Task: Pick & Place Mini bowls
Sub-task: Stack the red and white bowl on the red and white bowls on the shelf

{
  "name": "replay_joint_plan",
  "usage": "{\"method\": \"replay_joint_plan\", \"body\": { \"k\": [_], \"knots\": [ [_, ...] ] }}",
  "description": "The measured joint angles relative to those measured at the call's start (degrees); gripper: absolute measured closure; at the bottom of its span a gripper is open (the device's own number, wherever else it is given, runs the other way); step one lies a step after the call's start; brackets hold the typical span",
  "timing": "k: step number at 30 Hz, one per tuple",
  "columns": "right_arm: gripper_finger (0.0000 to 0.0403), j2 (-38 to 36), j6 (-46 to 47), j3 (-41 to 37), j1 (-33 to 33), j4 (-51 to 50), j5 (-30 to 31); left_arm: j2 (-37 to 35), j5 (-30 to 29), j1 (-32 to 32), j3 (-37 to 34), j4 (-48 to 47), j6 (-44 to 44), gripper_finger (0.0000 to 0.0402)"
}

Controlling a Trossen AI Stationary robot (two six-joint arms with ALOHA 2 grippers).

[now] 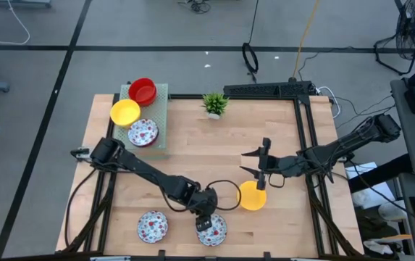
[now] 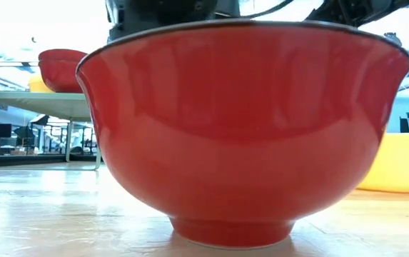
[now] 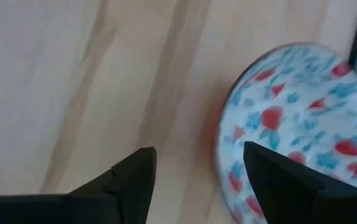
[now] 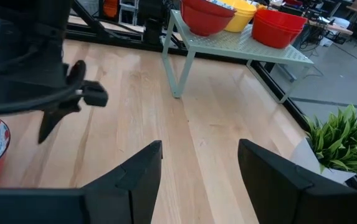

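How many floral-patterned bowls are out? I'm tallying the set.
3: one floral bowl on the green rack beside the yellow bowl, one near the table's front edge, one under the left gripper. None looks hidden.

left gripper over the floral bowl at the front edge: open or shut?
Open. The left wrist view shows the left gripper with its two dark fingers spread apart, wood between them, nothing gripped; the floral bowl sits beside one finger.

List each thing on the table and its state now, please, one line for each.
left gripper: open, over a floral bowl, holding nothing.
right gripper: open, empty, above the table.
floral bowl near the left gripper: upright on the table, free.
second floral bowl: upright on the table.
yellow bowl: upside down on the table.
rack: carries red, yellow and floral bowls, some stacked.
potted plant: upright.
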Motion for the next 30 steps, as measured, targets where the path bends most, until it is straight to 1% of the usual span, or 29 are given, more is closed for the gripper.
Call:
{"method": "replay_joint_plan", "body": {
  "k": [3, 5, 8, 11, 16, 17, 18, 22, 25, 30],
  "knots": [
    [0.0204, 0.0, -0.03, -0.51, 0.01, -0.15, 0.0, 1.12, 0.27, -0.1, 0.07, 0.38, 0.93, 0.0156],
    [0.0204, 0.0, 0.02, -0.52, 0.0, -0.61, 0.0, 1.57, 1.49, -0.15, -0.06, -0.34, 0.94, 0.0156],
    [0.0204, 0.02, 0.43, -0.54, -0.01, -0.67, 0.0, 1.83, 2.85, -0.13, -0.04, 0.6, 0.95, 0.0177],
    [0.0204, 0.01, 0.53, -0.54, -0.01, -0.75, 0.0, 1.77, 4.44, -0.13, -0.03, 1.17, 0.94, 0.0231],
    [0.0204, 0.02, 0.57, -0.54, -0.01, -0.72, 0.0, 1.77, 7.01, 0.0, -0.01, 1.9, 0.7, 0.0358],
    [0.0204, 0.02, 0.56, -0.54, -0.01, -0.68, 0.02, 1.77, 7.72, 0.13, -0.01, 1.95, 0.69, 0.0378],
    [0.0204, 0.02, 0.58, -0.54, -0.01, -0.66, 0.0, 1.77, 9.01, 0.34, -0.04, 1.68, -0.06, 0.0386],
    [0.0204, 0.02, 0.58, -0.54, -0.01, -0.68, 0.02, 1.61, 9.9, 1.04, -0.06, 2.18, -1.18, 0.0383],
    [0.0204, 0.02, 0.58, -0.54, -0.01, -0.7, 0.02, 0.39, 10.54, 1.98, -0.06, 2.16, -1.81, 0.0392],
    [0.0204, 0.02, 0.57, -0.54, 0.0, -0.77, 0.01, -5.36, 9.88, 3.98, -0.06, 0.83, -0.83, 0.0388]
  ]
}}
